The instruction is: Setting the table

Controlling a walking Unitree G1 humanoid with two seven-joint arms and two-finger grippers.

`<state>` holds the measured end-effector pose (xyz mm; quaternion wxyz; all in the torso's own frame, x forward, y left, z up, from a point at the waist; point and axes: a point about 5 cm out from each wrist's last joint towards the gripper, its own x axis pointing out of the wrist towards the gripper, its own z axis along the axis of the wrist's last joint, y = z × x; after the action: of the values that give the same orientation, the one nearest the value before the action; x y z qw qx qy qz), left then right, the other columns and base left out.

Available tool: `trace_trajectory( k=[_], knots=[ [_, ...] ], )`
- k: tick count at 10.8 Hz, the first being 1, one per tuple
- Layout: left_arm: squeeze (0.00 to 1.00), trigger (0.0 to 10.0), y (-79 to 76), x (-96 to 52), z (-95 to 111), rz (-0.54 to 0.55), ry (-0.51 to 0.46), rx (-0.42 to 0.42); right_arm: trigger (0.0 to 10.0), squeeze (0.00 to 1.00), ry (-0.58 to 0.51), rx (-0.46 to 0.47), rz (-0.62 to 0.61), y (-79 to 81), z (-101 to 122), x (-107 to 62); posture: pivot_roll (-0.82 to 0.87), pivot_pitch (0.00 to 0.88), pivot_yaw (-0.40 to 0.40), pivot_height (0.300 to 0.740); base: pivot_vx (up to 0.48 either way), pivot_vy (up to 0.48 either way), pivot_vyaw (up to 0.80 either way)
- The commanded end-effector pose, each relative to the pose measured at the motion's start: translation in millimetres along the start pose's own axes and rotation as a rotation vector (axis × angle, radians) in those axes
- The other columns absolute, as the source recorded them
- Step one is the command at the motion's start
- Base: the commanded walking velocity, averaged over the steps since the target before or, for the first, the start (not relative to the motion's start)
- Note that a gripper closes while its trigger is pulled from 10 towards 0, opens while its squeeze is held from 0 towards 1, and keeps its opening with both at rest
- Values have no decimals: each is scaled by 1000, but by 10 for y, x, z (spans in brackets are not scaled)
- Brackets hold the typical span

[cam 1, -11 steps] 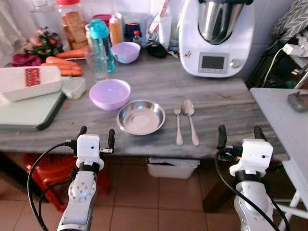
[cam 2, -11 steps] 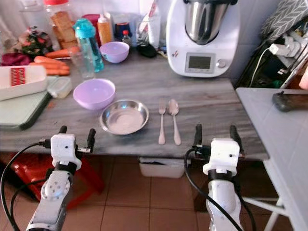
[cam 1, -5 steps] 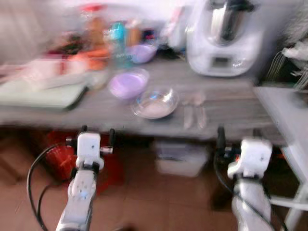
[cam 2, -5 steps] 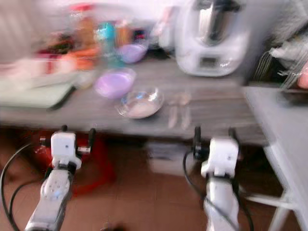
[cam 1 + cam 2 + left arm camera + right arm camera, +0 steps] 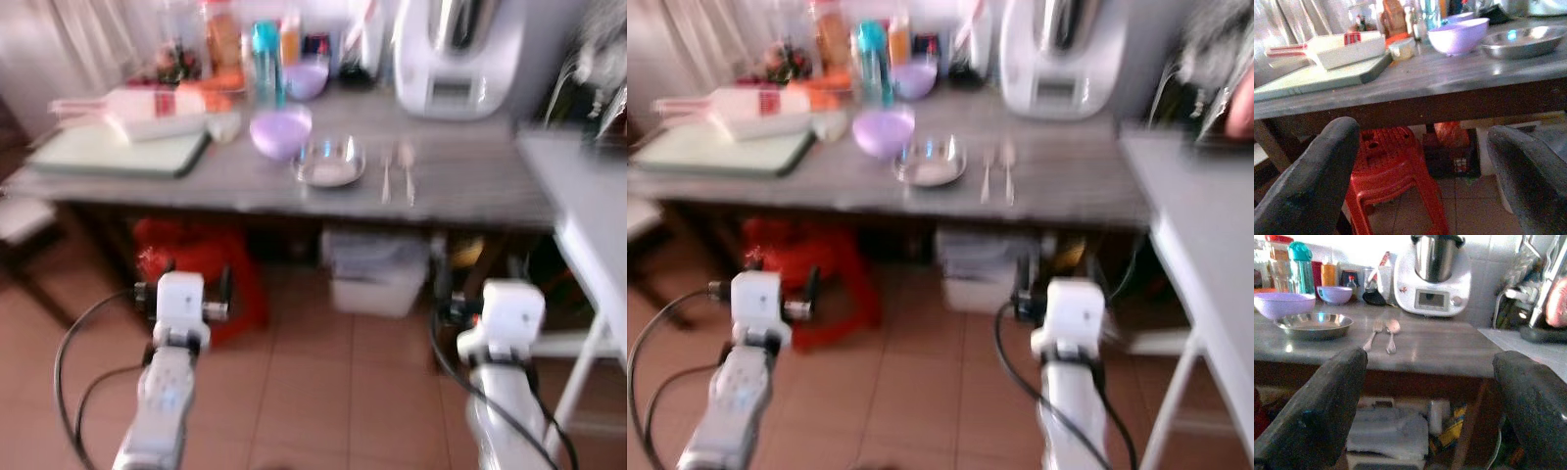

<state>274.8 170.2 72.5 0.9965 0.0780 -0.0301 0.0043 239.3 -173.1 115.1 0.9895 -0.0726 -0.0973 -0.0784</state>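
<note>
Backed away from the table (image 5: 294,181) since a second ago, both grippers (image 5: 1420,161) (image 5: 1425,401) hang wide and empty while bowl (image 5: 329,162), fork (image 5: 386,171) and spoon (image 5: 406,168) lie close together; a blurred re-approach risks clipping the edge.

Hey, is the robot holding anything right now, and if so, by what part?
Nothing is held. The left gripper and right gripper are both open and empty, short of the table.
</note>
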Motion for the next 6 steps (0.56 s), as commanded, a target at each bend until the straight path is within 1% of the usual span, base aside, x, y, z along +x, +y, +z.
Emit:
trace_trajectory(
  k=[1,2,3,5,6],
  knots=[
    [0,10000,-23,30,75,-66,-50,34,10000,0,-20,2,-6,-5,42,26,-38,0,45,740,0,0,0],
    [0,10000,-36,25,74,-82,-53,30,10000,0,-21,2,-5,-2,44,29,-38,0,44,740,0,0,0],
    [0,10000,-91,55,62,-89,-47,27,10000,0,-23,3,0,6,46,52,-36,0,43,740,0,0,0],
    [0,10000,-131,89,93,-97,-50,14,10000,0,-12,20,9,23,45,63,-35,0,42,740,0,0,0],
    [0,10000,-131,83,86,-103,-50,12,10000,0,-13,12,21,36,49,62,-35,0,43,740,0,0,0]
  ],
)
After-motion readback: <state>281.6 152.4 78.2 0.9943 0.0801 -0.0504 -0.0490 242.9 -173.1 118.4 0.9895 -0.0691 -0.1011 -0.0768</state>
